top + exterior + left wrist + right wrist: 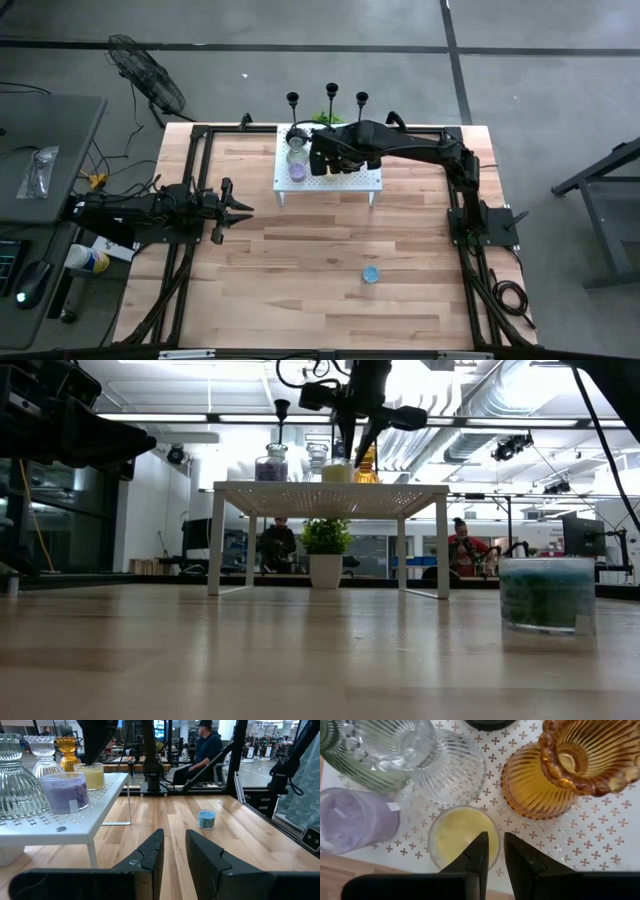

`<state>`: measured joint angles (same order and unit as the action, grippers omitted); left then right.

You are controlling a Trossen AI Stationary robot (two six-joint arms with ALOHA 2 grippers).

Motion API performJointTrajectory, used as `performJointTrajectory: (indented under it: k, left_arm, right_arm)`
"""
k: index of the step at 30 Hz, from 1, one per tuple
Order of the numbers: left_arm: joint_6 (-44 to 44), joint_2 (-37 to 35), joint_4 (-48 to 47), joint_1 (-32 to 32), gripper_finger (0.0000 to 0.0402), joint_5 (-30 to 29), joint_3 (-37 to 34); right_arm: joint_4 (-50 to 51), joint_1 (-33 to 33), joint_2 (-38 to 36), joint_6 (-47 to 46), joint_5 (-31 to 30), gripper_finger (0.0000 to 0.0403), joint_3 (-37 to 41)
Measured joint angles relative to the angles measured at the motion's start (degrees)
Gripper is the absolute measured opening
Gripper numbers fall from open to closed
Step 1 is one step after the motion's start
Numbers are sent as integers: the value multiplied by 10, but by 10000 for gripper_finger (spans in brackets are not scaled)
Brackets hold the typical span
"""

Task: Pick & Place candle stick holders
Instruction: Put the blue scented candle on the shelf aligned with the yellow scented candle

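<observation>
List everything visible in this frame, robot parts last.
shelf: one, white, perforated, table's far middle
candlesticks: three, black, standing at the shelf's far edge
purple cup: one, on the shelf's left part
yellow cup: one, on the shelf beside the purple cup
amber holder: one, ribbed glass, on the shelf
clear holders: at least two, ribbed glass, on the shelf
blue cup: one, alone on the near table
potted plant: one, green, beyond the shelf
left gripper: open, empty, at the table's left
right gripper: slightly open, above the yellow cup
</observation>
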<state>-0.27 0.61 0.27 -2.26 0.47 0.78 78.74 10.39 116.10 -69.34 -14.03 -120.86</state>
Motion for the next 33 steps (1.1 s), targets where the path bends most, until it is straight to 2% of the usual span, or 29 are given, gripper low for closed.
performJointTrajectory:
  k: [8,15,21,27,33]
  left_arm:
    - [0,0,0,0,77,0,0]
    - [0,0,0,0,77,0,0]
    - [0,0,0,0,77,0,0]
    - [0,0,0,0,77,0,0]
    - [0,0,0,0,77,0,0]
  right_arm:
    - [1,-18,-23,0,-14,53,0]
    - [56,-74,-54,-34,-76,56,0]
    - [112,-152,-63,-101,-83,106,6]
    - [112,-209,-73,-184,-23,167,44]
    - [112,-251,-81,-266,68,176,116]
